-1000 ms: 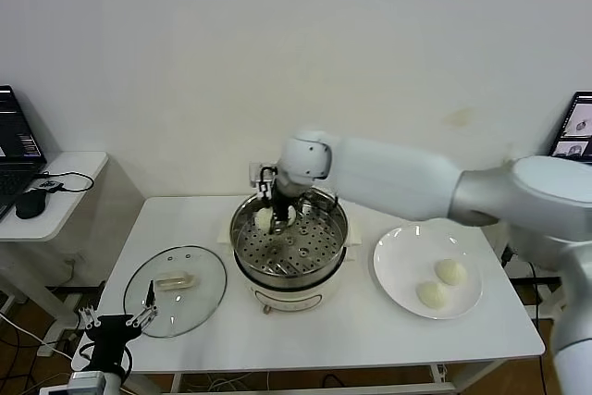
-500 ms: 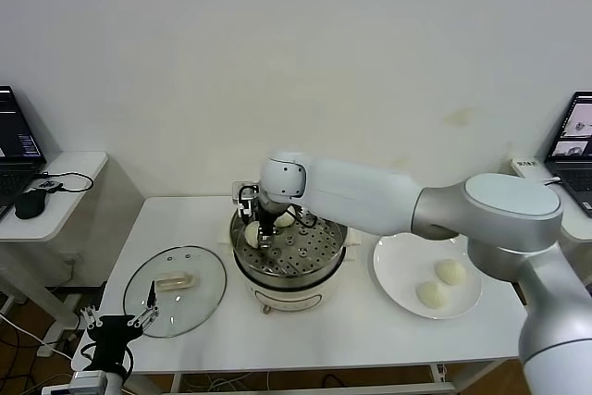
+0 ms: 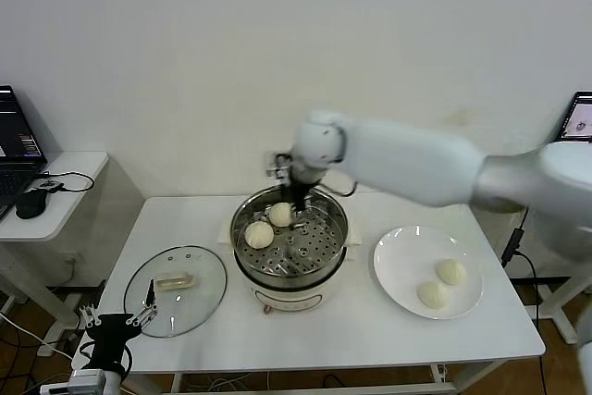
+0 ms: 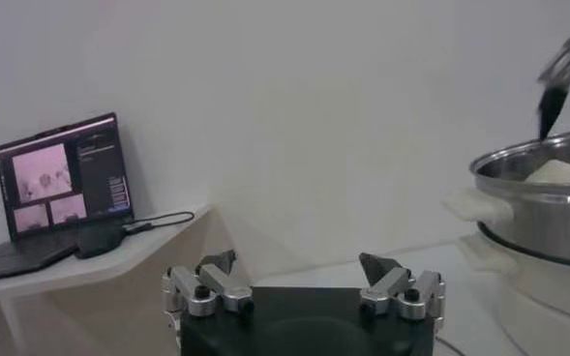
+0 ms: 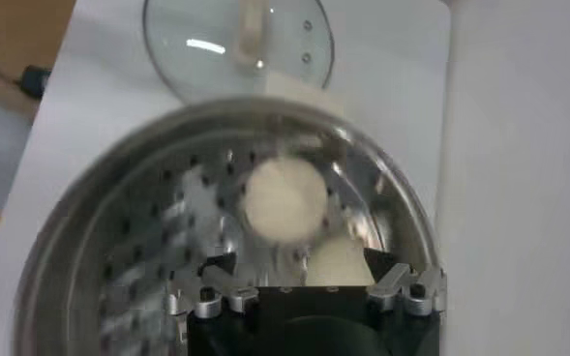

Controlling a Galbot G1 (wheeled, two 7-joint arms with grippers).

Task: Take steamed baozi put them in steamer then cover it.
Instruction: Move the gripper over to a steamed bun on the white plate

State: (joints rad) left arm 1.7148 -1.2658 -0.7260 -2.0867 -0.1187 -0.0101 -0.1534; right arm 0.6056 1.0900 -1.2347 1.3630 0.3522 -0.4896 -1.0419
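The steamer [image 3: 289,264] stands mid-table with two baozi on its perforated tray, one at the left [image 3: 259,235] and one toward the back [image 3: 281,215]. My right gripper [image 3: 295,194] hangs open just above the back baozi, holding nothing. From its wrist I look down on the left baozi [image 5: 285,198] and the back baozi [image 5: 340,261], which lies below the right gripper [image 5: 304,266]. Two more baozi [image 3: 450,271] [image 3: 431,294] lie on the white plate [image 3: 398,261]. The glass cover [image 3: 176,277] lies flat at the table's left. My left gripper [image 3: 117,321] waits open at the front left.
A side desk with a laptop [image 4: 62,179] and mouse stands left of the table. The left wrist view shows the left gripper [image 4: 304,271], the steamer's wall [image 4: 546,208] and the right gripper's fingertips [image 4: 558,87] above it. A screen edge shows at the far right [image 3: 583,122].
My right gripper has opened and left a baozi at the left of the tray. It has since risen and moved toward the back of the steamer. The left arm has stayed still.
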